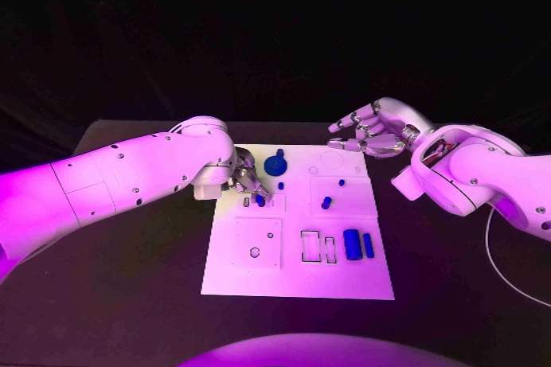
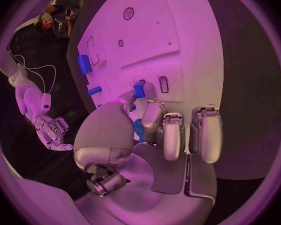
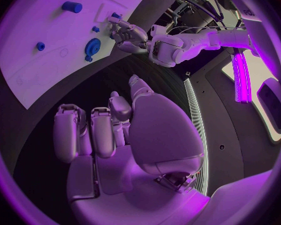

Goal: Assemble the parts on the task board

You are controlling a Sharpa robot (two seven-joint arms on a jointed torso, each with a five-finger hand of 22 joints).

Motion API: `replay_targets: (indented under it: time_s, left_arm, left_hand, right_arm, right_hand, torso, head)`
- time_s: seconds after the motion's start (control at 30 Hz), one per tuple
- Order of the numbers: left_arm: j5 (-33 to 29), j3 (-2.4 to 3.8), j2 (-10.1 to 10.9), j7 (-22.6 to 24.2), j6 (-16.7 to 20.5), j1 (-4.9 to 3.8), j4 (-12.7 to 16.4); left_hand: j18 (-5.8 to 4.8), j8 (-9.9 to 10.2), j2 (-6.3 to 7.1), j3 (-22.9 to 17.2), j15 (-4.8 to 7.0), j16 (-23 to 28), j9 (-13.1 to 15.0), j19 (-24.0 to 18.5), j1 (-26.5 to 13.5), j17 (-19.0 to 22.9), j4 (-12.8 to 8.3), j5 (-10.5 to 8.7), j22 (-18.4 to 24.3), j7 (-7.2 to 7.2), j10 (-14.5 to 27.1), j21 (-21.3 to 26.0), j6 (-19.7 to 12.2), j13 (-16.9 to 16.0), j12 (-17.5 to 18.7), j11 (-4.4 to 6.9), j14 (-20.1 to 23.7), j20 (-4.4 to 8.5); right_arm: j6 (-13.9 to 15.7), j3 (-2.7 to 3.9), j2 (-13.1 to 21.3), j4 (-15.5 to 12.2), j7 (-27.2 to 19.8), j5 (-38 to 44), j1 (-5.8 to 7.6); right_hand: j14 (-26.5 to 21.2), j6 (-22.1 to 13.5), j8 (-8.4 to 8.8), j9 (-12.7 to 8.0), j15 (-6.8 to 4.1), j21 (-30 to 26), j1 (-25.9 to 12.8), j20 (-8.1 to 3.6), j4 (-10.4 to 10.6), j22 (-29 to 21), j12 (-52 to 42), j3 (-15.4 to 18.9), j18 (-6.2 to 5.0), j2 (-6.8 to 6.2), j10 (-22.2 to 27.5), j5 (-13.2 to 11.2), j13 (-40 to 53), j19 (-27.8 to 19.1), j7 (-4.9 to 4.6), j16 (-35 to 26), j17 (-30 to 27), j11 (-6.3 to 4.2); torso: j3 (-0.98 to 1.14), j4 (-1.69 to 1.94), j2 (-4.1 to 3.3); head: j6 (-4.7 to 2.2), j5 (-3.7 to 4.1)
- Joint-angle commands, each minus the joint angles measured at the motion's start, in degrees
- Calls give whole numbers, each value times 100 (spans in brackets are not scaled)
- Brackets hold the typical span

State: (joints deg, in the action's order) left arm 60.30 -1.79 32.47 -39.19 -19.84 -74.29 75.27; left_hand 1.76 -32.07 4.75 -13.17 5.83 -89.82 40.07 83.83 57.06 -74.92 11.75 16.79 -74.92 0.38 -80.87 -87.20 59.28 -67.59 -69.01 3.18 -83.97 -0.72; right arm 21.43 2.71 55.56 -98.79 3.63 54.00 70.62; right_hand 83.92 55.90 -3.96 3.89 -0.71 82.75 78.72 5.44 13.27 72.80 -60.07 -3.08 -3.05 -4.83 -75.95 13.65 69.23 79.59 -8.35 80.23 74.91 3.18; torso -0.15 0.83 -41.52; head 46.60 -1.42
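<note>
While you look down from the head view, your left hand (image 1: 244,180) sits over the left edge of the task board (image 1: 298,283), at the far half of the white plate. Its fingertips (image 2: 129,97) pinch a small blue peg (image 2: 139,89), with the peg held just above the board beside a small rectangular slot (image 2: 163,84); the other fingers of that hand are curled back toward the palm (seen plainly in the left wrist view).

Your right hand (image 1: 373,128) hovers off the board, beyond its far right corner, above the black table (image 1: 127,303). Its fingers are curled loosely inward and apart from one another, and you can see nothing held in them in either the head view or the right wrist view.

On the board, a round blue knob-like part (image 1: 275,165) sits near the far edge, just beside your left hand. Two small blue pegs (image 1: 326,201) lie near the middle of the plate, with a tiny one (image 1: 341,181) a little farther back. Toward the near right, a wide blue block (image 1: 353,244) and a narrower blue bar (image 1: 368,244) stand side by side, next to an outlined rectangular recess (image 1: 310,246). A square panel with holes (image 1: 257,242) occupies the near left.
</note>
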Motion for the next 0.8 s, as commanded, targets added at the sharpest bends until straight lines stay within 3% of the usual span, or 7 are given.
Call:
replay_targets:
  time_s: [0.03, 0.13, 0.23, 0.8]
  left_arm:
    - [-16, -52, 16, -507, -256, 76, -8]
    - [-12, -48, 33, -501, -220, 76, 27]
    - [-11, -43, 58, -494, -159, 75, 77]
    - [-9, -29, 131, -484, 1, 72, 197]
  left_hand:
    - [-94, -11, -30, 74, 24, -18, -8, 478, 2, -1508, 19, -62, -1198, 15, -32, -36, 17, -6, -26, 1, -603, 40]
    - [-94, -6, -45, 177, 24, -18, -6, 479, 28, -1508, 64, -261, -1200, 15, -34, -35, 22, -8, -23, 2, -603, 41]
    - [-92, -3, -52, 227, 24, -18, -6, 477, 43, -1508, 85, -333, -1196, 15, -33, -31, 23, -7, -20, 1, -603, 41]
    - [-85, 5, -37, 347, 24, -18, -6, 464, 43, -1508, 144, -415, -1169, 18, -25, -7, 19, 7, 0, -3, -603, 41]
  right_arm:
    - [-76, -1, -5, -5, -53, 17, -4]
    - [-77, -1, -9, 0, -55, 17, -4]
    - [-78, -2, -14, 4, -57, 16, -4]
    - [-88, -5, -23, 13, -60, 13, -4]
  right_hand:
    - [293, 31, 4, 6, -23, -25, -57, -11, 11, -19, 42, 45, -85, -16, 56, 32, -25, -54, 0, -35, 82, 14]
    - [291, 30, 5, 6, -22, -29, -59, -11, 13, -26, 62, 47, -87, -16, 66, 33, -38, -58, -1, -40, 74, 14]
    - [286, 29, 6, 6, -22, -39, -68, -11, 20, -46, 80, 57, -91, -16, 76, 34, -52, -70, -1, -57, 54, 15]
    - [283, 27, 6, 6, -22, -48, -86, -11, 33, -58, 93, 77, -93, -17, 83, 29, -63, -77, -1, -70, 42, 16]
  torso:
    - [-4, 1, -3]
    - [-5, 2, -2]
    - [-2, 4, -1]
    - [-3, 2, -1]
  head:
    - [0, 9]
    - [2, 7]
    - [0, 6]
    - [4, 12]
